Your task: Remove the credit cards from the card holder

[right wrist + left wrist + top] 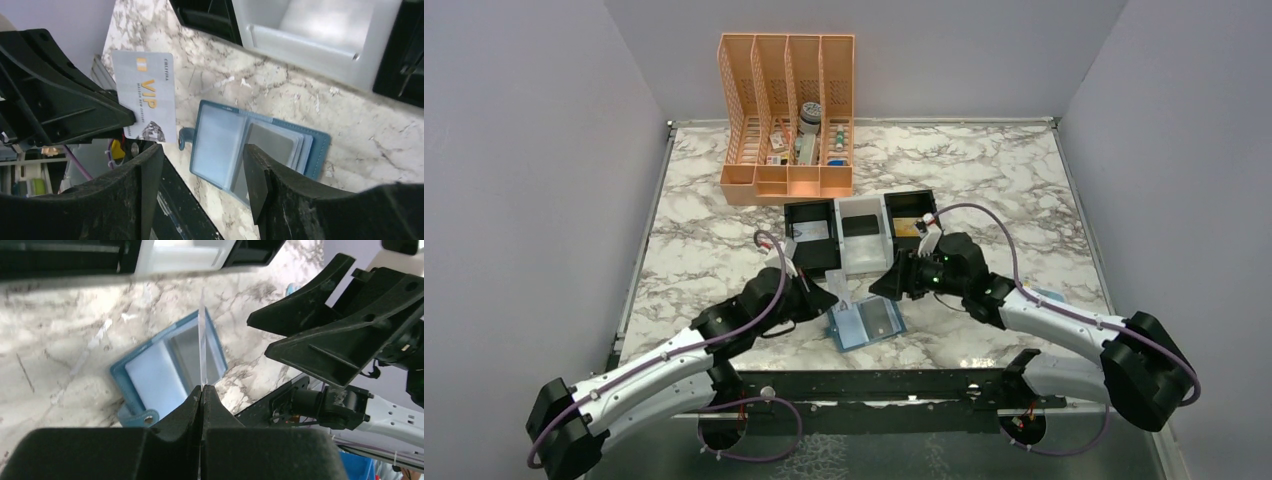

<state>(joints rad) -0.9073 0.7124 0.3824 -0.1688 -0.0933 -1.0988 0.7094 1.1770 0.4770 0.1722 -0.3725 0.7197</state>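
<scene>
The light-blue card holder [867, 325] lies open on the marble near the table's front edge; it also shows in the left wrist view [165, 365] and the right wrist view [250, 147], with a grey card [270, 142] in its right panel. My left gripper [201, 387] is shut on a pale grey VIP credit card [145, 97], held upright above and left of the holder; the card shows edge-on in the left wrist view [202, 345]. My right gripper [202, 167] is open and empty, just above the holder's far side [894, 280].
A black-and-white three-compartment tray [861, 232] stands just behind the holder, a black card lying in its middle compartment. An orange file rack [789, 120] with small items stands at the back. A pale blue-and-white packet [1049, 296] lies by my right arm.
</scene>
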